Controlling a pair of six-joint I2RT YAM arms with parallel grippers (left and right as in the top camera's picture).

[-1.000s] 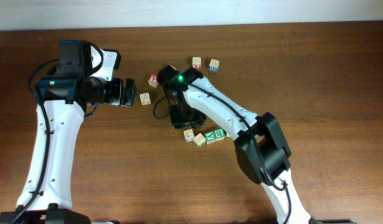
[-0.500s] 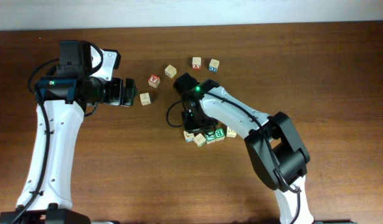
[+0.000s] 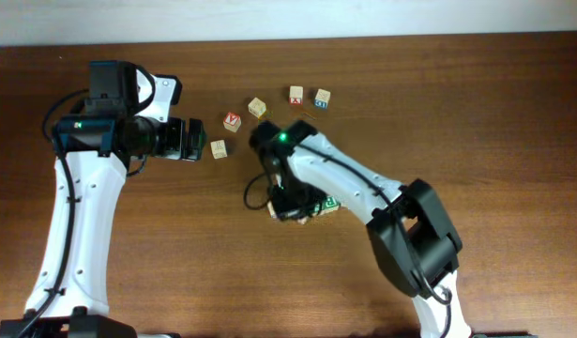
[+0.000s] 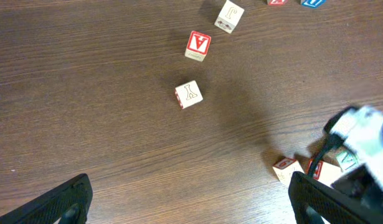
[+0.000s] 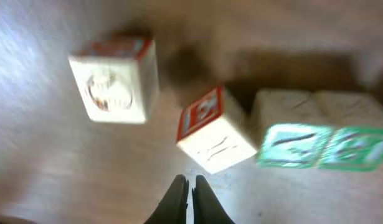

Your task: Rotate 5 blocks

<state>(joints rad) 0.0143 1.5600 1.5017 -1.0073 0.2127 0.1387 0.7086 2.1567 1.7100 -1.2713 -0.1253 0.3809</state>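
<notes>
The blocks lie in a tight cluster in mid-table, mostly hidden under my right wrist in the overhead view, where only a green-printed block peeks out. The right wrist view shows two green-faced blocks side by side, a tilted block with a red face and a pale block apart to the left. My right gripper is shut and empty, just in front of the red-faced block. My left gripper is wide open over bare wood, left of the cluster.
A loose pale block lies just off the left gripper's tips. Further back are the red "V" cube, another pale block, the red "X" cube and a blue-printed cube. The table's far edge runs behind them.
My right arm has shifted a little toward me and still covers the cluster; its jaws have closed on nothing. The left arm has not moved.
</notes>
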